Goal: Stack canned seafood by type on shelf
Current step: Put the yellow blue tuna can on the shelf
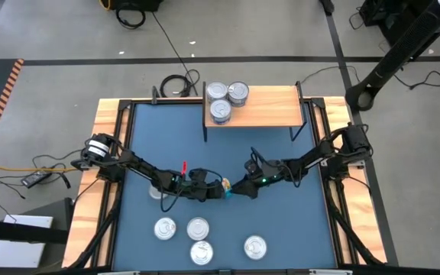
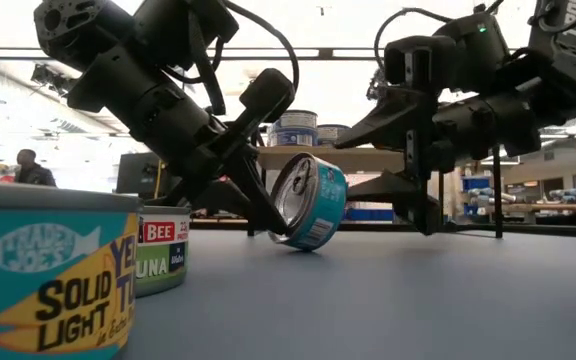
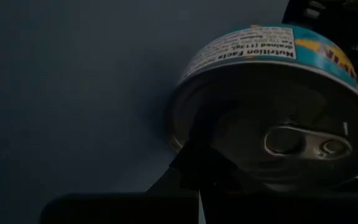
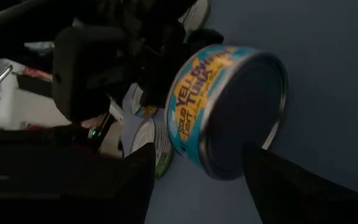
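My biggest worry is the teal can [image 2: 309,203] itself: it stands tipped on its edge at mid-table, propped by my left gripper [image 2: 263,215], whose fingers are pressed together with their tips against the lid. If those tips slip off the rim, I judge the can drops flat or rolls across the blue table [image 1: 281,221]. The right gripper [image 2: 408,175] waits just beside it with its fingers spread, not yet touching; closing off-centre could knock the can over instead of catching it.

Next risk down: the two wrists sit very near each other, so a careless move could bump arm on arm.

The shelf [image 1: 270,105] stands at the table's far edge with three cans [image 1: 226,98] grouped at its left end, well apart from the action. The high view best shows me that, plus four more cans [image 1: 197,229] at the near edge. The low view best reveals the tilt. The left wrist and low views show the pull tab [image 3: 303,143]; the right wrist view alone gives the can's plain base.
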Motion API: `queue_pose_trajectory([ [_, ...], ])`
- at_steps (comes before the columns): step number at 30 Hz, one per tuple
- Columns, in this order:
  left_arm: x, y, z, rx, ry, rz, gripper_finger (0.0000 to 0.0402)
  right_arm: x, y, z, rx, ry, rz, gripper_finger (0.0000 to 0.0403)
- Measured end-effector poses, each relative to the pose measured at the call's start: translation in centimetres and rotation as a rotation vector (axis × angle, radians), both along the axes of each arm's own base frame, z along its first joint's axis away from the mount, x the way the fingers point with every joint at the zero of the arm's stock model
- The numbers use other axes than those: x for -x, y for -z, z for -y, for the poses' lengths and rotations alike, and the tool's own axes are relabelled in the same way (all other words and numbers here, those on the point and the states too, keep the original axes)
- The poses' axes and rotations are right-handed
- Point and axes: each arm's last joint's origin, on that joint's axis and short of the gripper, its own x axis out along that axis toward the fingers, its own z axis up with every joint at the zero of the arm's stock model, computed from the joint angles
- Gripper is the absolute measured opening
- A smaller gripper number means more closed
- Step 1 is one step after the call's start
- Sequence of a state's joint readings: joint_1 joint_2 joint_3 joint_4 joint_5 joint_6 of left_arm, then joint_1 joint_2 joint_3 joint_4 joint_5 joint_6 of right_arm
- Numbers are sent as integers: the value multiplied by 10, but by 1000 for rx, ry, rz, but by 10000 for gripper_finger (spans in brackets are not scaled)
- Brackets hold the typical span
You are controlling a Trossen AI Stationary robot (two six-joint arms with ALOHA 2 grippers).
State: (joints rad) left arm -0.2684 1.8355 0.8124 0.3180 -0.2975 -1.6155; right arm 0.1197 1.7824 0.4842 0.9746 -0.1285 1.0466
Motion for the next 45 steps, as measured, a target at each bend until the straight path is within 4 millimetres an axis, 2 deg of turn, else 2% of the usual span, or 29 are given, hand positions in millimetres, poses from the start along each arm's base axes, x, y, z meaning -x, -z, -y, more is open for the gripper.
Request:
queue_pose_trajectory([
  [10,-1,-2,0,-2,9,20,0,12,8,17,-228,-125,-87,244],
  [15,-3,-3,1,-6,10,34,0,12,-2,17,-222,-179,-32,224],
  [25,-4,-5,1,-1,9,52,0,24,-45,24,-52,-225,92,174],
  [29,-4,-6,1,0,7,61,0,36,-58,24,72,-265,-72,161],
  [33,-5,-7,1,2,7,68,0,49,-77,17,371,-221,-365,150],
  [37,-6,-8,1,4,4,84,0,44,-112,8,570,-115,-382,145],
  [41,-6,-9,1,-5,-7,90,0,35,-130,1,563,-82,-344,145],
  [45,-6,-9,1,-22,2,88,0,33,-121,-1,502,-127,-405,145],
])
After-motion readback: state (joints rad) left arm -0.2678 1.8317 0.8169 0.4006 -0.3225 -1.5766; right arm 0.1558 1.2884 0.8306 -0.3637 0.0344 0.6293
